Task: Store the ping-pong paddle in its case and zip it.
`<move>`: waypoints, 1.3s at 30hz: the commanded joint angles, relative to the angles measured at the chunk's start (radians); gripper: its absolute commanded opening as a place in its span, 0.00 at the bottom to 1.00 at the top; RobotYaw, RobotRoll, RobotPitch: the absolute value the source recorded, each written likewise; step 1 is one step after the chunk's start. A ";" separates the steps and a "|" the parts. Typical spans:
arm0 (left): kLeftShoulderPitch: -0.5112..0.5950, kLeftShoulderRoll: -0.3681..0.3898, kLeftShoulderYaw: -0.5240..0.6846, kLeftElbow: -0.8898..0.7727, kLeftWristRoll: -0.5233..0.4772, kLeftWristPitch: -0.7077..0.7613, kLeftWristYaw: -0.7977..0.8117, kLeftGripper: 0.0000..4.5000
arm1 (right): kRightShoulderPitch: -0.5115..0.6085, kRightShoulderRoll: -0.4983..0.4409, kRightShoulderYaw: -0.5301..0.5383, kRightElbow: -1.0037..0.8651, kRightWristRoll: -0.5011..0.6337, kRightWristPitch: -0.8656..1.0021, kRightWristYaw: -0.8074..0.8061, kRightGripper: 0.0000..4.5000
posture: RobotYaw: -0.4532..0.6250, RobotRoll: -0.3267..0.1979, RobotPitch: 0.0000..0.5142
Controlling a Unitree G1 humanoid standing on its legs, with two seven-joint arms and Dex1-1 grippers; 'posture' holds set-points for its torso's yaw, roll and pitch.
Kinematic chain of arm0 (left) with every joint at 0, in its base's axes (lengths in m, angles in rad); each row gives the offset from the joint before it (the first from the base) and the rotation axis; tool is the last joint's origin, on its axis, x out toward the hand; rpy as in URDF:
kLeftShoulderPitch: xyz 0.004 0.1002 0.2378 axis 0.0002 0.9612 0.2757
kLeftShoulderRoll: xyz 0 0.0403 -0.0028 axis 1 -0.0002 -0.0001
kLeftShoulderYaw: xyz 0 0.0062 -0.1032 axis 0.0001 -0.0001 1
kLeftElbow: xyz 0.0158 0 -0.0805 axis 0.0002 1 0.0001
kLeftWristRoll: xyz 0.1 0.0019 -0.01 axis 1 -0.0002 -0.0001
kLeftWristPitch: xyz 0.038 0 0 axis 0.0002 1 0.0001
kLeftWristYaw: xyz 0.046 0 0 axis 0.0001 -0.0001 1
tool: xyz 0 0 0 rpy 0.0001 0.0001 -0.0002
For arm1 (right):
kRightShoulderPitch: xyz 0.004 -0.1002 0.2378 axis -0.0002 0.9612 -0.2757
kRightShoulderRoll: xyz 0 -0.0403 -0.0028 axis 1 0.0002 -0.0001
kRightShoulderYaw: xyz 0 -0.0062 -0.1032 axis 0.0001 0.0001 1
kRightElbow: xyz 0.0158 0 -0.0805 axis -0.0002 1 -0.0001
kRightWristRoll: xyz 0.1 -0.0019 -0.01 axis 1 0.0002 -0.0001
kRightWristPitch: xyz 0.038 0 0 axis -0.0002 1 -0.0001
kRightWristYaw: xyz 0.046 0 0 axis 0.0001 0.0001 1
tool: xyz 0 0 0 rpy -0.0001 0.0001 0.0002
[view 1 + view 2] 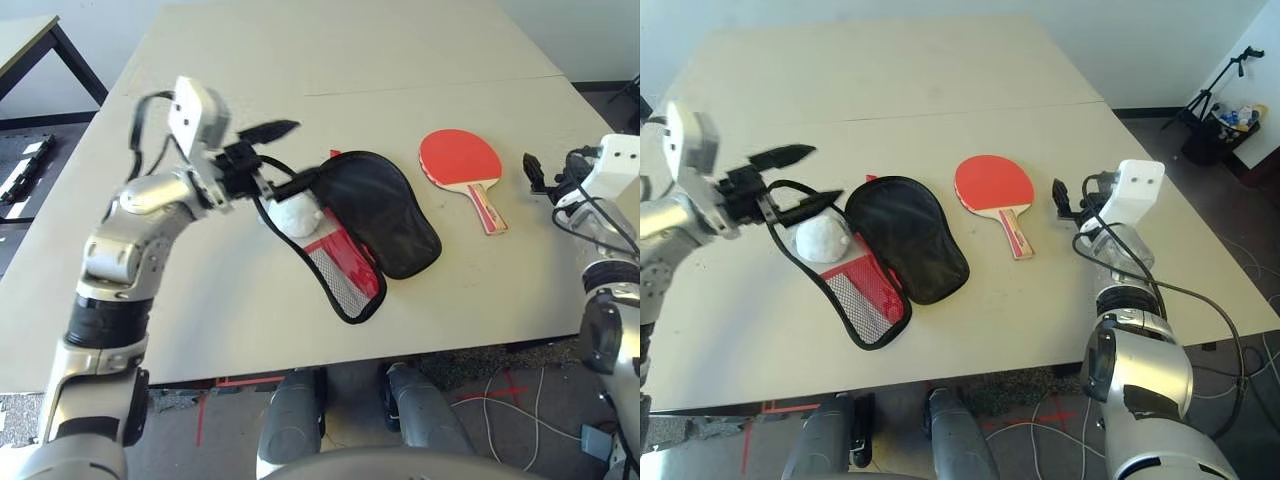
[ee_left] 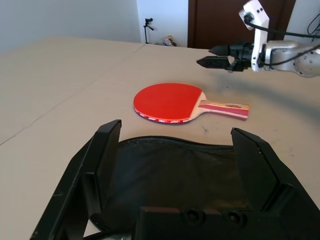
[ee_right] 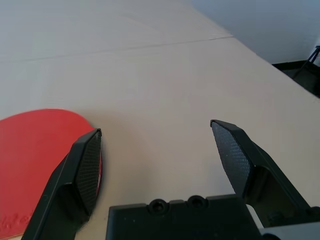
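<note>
We see the case [image 1: 385, 225] lying open mid-table, the paddle [image 1: 462, 163] apart toward the right edge; our left gripper [image 1: 287, 157] and right gripper [image 1: 1061, 199] both gape wide, empty.

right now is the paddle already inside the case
No, the paddle lies bare on the table, off to the right of the open case, apart from it.

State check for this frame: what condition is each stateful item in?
Case: unzipped, flap folded open, lying on the table.
Paddle: outside the case, flat on the table, red face up, not held.
White ball: resting at the open case.
Left gripper: open, above the case's edge.
Right gripper: open, empty, near the paddle.
</note>
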 commanded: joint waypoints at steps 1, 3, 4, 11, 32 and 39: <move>0.004 -0.012 -0.031 0.007 0.030 0.000 -0.022 1.00 | 0.035 -0.017 0.074 -0.215 -0.053 0.257 -0.041 1.00 | 0.39 0.62 0.31; 0.002 -0.017 -0.036 0.014 0.040 -0.004 -0.031 1.00 | 0.053 -0.017 0.093 -0.364 -0.048 0.429 -0.051 1.00 | 0.38 0.62 0.31; -0.001 -0.022 -0.042 0.021 0.046 -0.009 -0.034 1.00 | 0.055 -0.013 0.098 -0.450 -0.032 0.548 -0.052 1.00 | 0.38 0.62 0.31; -0.010 -0.044 -0.064 0.047 0.092 -0.032 -0.064 1.00 | 0.028 0.059 0.120 -0.769 0.002 1.127 -0.118 1.00 | 0.37 0.62 0.32; 0.003 -0.066 -0.064 0.053 0.138 -0.052 -0.085 1.00 | 0.027 0.208 0.194 -0.785 -0.047 1.387 -0.239 1.00 | 0.40 0.62 0.33; -0.006 -0.067 -0.068 0.050 0.142 -0.048 -0.081 1.00 | 0.045 0.205 0.239 -0.713 -0.054 1.306 -0.211 0.88 | 0.41 0.62 0.33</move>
